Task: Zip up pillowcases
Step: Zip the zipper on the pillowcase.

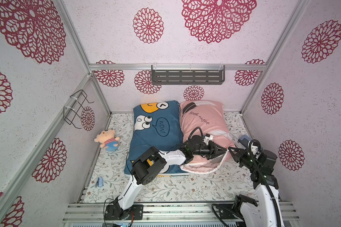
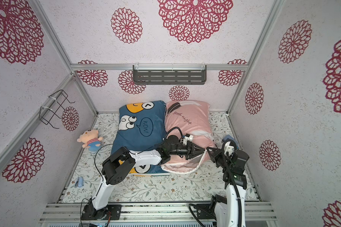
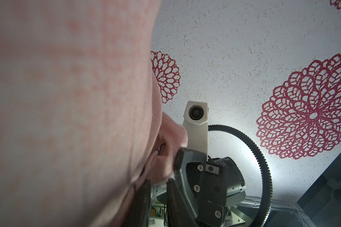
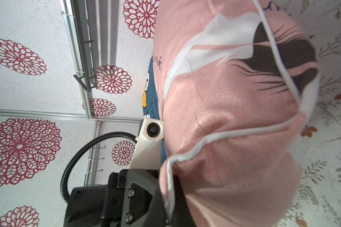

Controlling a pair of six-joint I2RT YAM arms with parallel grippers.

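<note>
Lying side by side, touching, on the floral sheet (image 1: 165, 188): blue pillowcase (image 1: 156, 137) on the robot's left, pink pillowcase (image 1: 203, 121) on the right, both with long axes toward the back wall.

Both grippers at the pink pillowcase's near right corner, tip to tip. Left gripper (image 1: 224, 151) stretched across the blue pillowcase, pointing rightward. Right gripper (image 1: 231, 150) pointing leftward from its own side. Nearer by base: right arm.

Left wrist view: left gripper (image 3: 158, 183) part open at the case's edge, not yet pinching it. Its target, zip pull or mere piping: cannot tell. Right gripper's fingertips (image 3: 178, 159) pressed together, pink fabric bunched against them; reads as a pinch on the corner.

Near short edge (image 1: 201, 169) white-piped and gaping, pale inner showing: not yet zipped, by the look. Running from the pinched corner toward the robot's left, crosswise to the pillow's length. Judged: next pull along that line, leftward away from the right gripper's anchor, back toward the left arm's own side. Risk: fabric sagging between the two grippers, slider catching on the stuffing.

Blue pillowcase's zip hidden under the left arm.

Containers: grey slotted shelf (image 1: 187, 75) on the back wall, nothing seen in it; wire rack (image 1: 77, 109) on the left wall, likewise. Loose on the sheet, well apart from the work: plush doll (image 1: 106, 140), small blue stapler-like item (image 1: 99, 182).
</note>
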